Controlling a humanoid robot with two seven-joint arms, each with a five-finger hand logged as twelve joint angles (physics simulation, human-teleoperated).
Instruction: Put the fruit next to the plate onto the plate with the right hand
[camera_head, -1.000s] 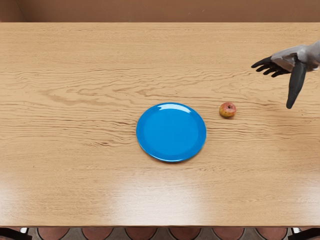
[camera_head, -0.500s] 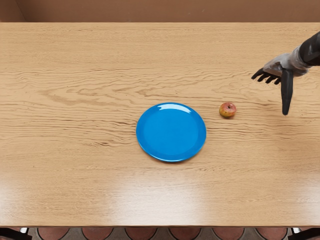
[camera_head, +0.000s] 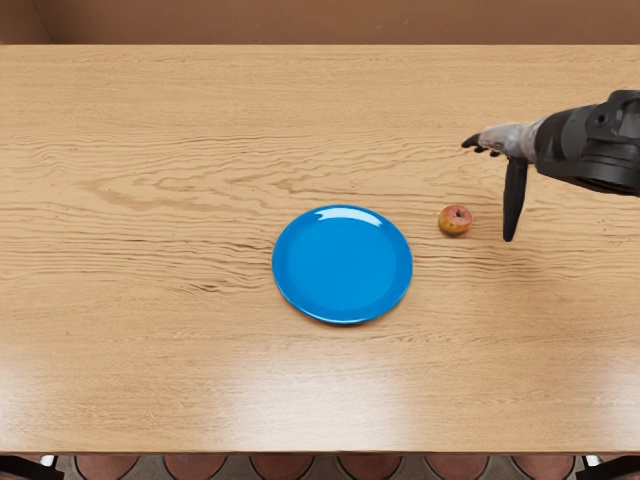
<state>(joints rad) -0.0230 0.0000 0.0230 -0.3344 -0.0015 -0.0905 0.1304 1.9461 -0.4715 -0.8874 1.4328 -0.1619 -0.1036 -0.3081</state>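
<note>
Fruit has not moved; the right hand has come in from the surface's right edge and now sits just right of it and a little toward the far edge, not touching. Plate is also unchanged.

Fruit is small, round and red-yellow, apple-like. It rests on the bare surface right of the middle, roughly halfway between far and near edges, just beside the plate's right rim with a gap between.

It probably handles as light, rigid and smooth-skinned. Being round, it can roll if nudged sideways. It looks sturdy, so a firm pinch should be fine. Best hold, I'd say, is across its widest part from above, thumb one side and fingers opposite, so it can't squirt out.

The blue plate is flat with a low rim, near the surface's middle, with nothing on it.

Right hand is released: fingers are extended toward the left edge, one digit hangs down beside the fruit, and it holds nothing. Its arm enters from the right edge. Left arm does not show.
</note>
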